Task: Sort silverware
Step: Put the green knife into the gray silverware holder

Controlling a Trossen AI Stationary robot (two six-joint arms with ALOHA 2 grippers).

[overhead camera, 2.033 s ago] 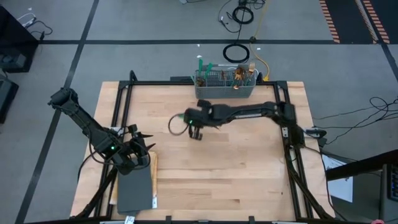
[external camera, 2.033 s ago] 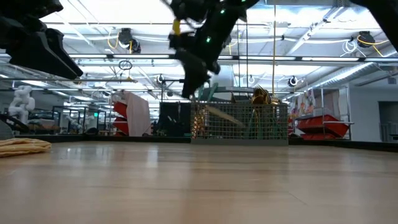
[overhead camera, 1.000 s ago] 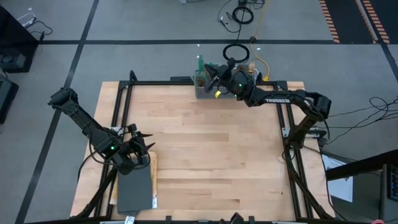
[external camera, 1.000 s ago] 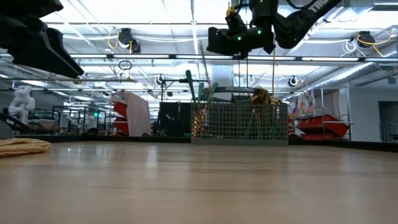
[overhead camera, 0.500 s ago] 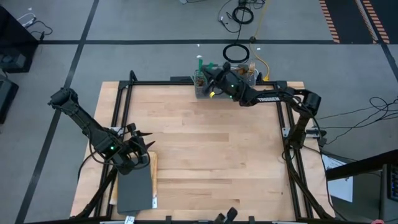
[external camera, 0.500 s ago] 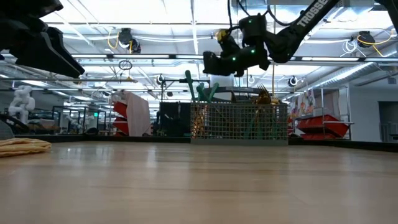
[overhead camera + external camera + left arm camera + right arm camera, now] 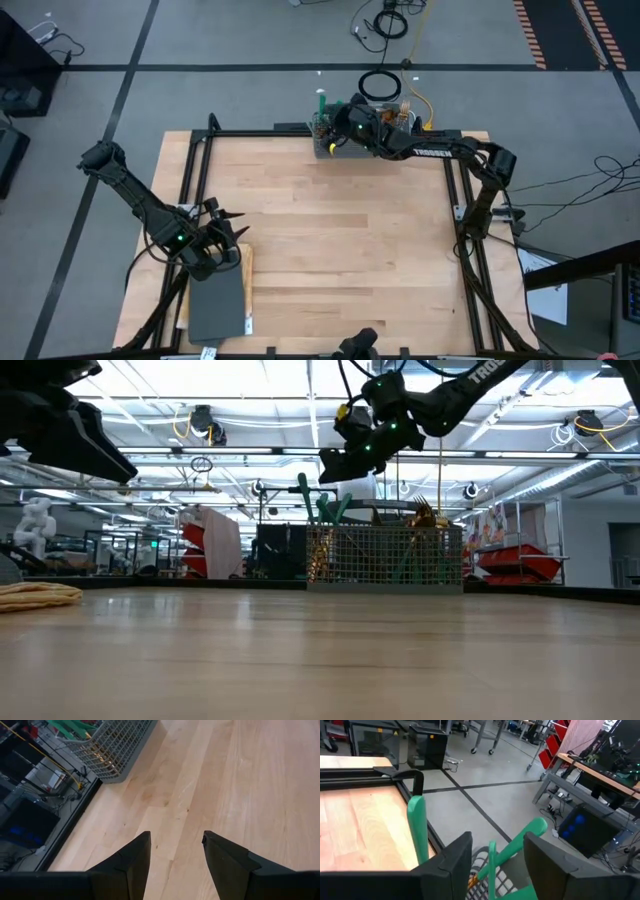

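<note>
The right claw is held open over the left end of the wire basket at the table's far edge, where the silverware stands handles-up. Retreat should be straight up to clear the handles and rim. The left claw is parked open at the near-left corner, so the middle is left free.

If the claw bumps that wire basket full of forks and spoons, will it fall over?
Probably not easily. The wire basket looks wider than tall and sits flat on the table, so it would likelier slide. The silverware stands loosely upright inside, so it may rattle or lean.
</note>
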